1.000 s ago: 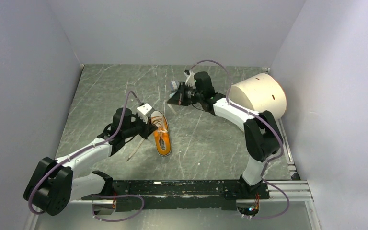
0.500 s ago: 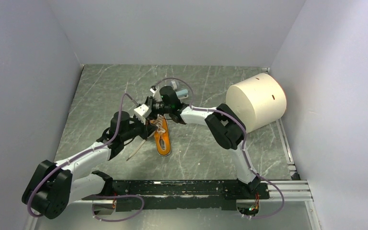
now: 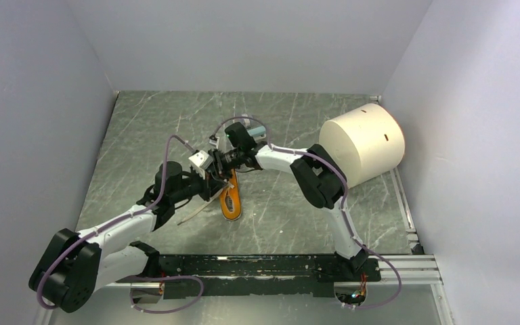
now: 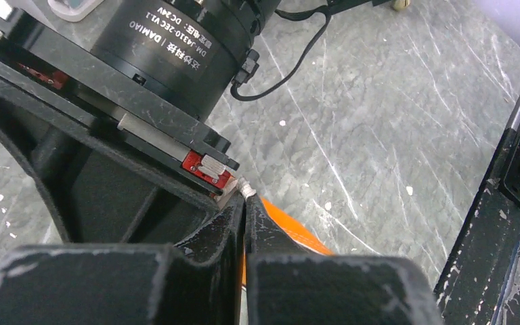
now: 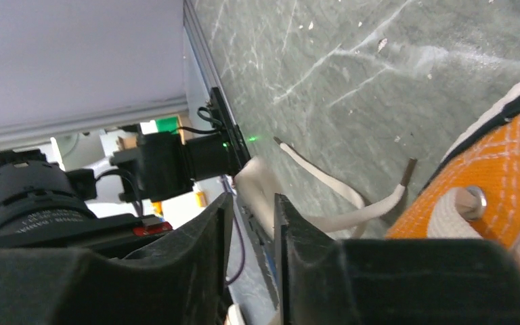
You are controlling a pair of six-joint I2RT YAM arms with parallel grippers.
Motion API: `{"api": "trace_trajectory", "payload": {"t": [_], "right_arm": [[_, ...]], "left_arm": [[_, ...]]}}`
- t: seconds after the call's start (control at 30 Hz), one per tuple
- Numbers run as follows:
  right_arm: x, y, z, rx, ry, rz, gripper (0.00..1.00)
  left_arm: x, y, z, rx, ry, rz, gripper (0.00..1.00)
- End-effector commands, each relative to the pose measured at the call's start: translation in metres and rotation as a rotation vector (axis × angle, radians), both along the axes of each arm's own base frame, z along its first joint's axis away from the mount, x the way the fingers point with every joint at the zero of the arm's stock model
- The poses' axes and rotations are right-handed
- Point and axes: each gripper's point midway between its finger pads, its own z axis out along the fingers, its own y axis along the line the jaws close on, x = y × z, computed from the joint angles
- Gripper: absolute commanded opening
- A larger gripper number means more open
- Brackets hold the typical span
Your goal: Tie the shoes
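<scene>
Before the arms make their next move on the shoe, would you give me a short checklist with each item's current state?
1. The left gripper is closed: ok, its fingers meet.
2. A lace is pinched in it: cannot tell.
3. The right gripper grips a lace: not ok; a white strip sits in its narrow gap.
4. The shoe sits sole-down on the table: ok.
5. The grippers are clear of each other: not ok, they crowd together at the shoe.
6. The laces are tied: not ok; two lace ends lie loose on the table.
</scene>
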Motion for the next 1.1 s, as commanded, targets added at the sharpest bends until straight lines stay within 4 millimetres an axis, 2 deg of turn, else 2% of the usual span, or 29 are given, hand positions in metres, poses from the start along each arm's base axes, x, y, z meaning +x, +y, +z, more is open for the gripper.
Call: {"api": "trace_trajectory", "payload": {"t": [0.0, 0.13, 0.27, 0.43, 0.53, 0.57, 0.6, 0.73, 0.83, 0.9, 0.93, 1.07], "right_arm": [[-0.006, -0.012, 0.003, -0.019, 0.029, 0.061, 0.38], [0.012, -0.022, 0.007, -0.070, -0.003, 0.055, 0.48], [0.034, -0.037, 0.033, -0.065, -0.054, 0.030, 0.54], [0.048, -0.079, 0.046, -0.091, -0.118, -0.016, 0.57], [0.055, -0.108, 0.041, -0.137, -0.345, -0.074, 0.58], [0.057, -0.115, 0.050, -0.146, -0.469, -0.100, 0.59], [0.058, -0.124, 0.047, -0.180, -0.568, -0.128, 0.60], [0.054, -0.141, 0.048, -0.273, -0.930, -0.135, 0.61], [0.034, -0.131, 0.053, -0.265, -1.158, -0.021, 0.62], [0.004, -0.107, 0.053, -0.221, -1.321, 0.145, 0.63], [-0.005, -0.097, 0.053, -0.213, -1.384, 0.195, 0.63], [-0.018, -0.057, 0.045, -0.205, -1.532, 0.285, 0.63]], "left_arm": [[0.005, -0.005, 0.022, -0.058, -0.071, -0.002, 0.05], [0.008, -0.002, 0.020, -0.027, -0.060, 0.009, 0.05], [0.008, -0.007, 0.018, -0.027, -0.026, -0.007, 0.05], [0.013, -0.015, 0.011, -0.013, 0.049, -0.032, 0.05], [0.019, -0.018, 0.003, 0.008, 0.125, -0.054, 0.05], [0.020, -0.019, 0.001, 0.009, 0.151, -0.062, 0.05], [0.023, -0.019, 0.000, 0.005, 0.177, -0.059, 0.05], [0.031, -0.020, -0.010, 0.023, 0.254, -0.083, 0.05], [0.036, -0.017, -0.021, 0.053, 0.309, -0.082, 0.05], [0.039, -0.015, -0.024, 0.049, 0.340, -0.089, 0.05], [0.041, -0.013, -0.026, 0.048, 0.351, -0.088, 0.05], [0.046, -0.009, -0.033, 0.070, 0.393, -0.082, 0.05]]}}
